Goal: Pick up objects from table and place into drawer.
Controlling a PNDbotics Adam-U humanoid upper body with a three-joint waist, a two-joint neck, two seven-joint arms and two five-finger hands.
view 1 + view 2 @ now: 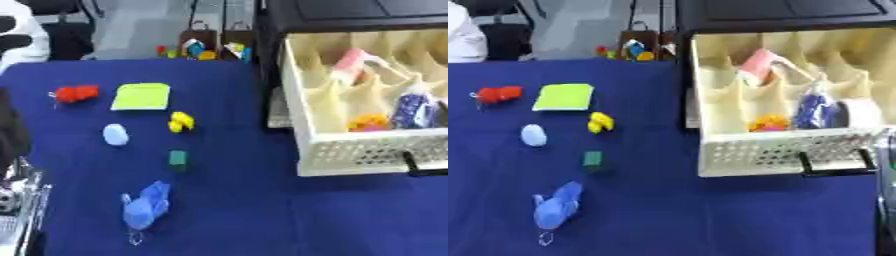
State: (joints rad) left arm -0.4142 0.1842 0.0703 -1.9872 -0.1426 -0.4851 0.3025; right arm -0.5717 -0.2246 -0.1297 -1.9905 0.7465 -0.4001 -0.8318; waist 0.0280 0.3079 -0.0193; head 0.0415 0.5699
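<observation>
Several small things lie on the blue table (pixel 227 210): a red toy (pixel 76 93), a yellow-green pad (pixel 142 96), a small yellow toy (pixel 181 121), a pale blue oval (pixel 115 134), a green block (pixel 178 158) and a blue plush with a key ring (pixel 145 205). At the right the cream drawer (pixel 367 152) stands pulled out, holding a pink-and-white item (pixel 350 64), a blue-and-white packet (pixel 413 109) and an orange thing (pixel 367 121). My left hand (pixel 12 195) shows only as black and silver parts at the left edge. My right hand (pixel 885 165) barely shows at the right edge, beside the drawer handle (pixel 833 167).
The drawer belongs to a dark cabinet (pixel 350 15) at the back right. Beyond the table's far edge, small colourful toys (pixel 201 50) sit in brown holders. A white shape (pixel 22 37) stands at the far left.
</observation>
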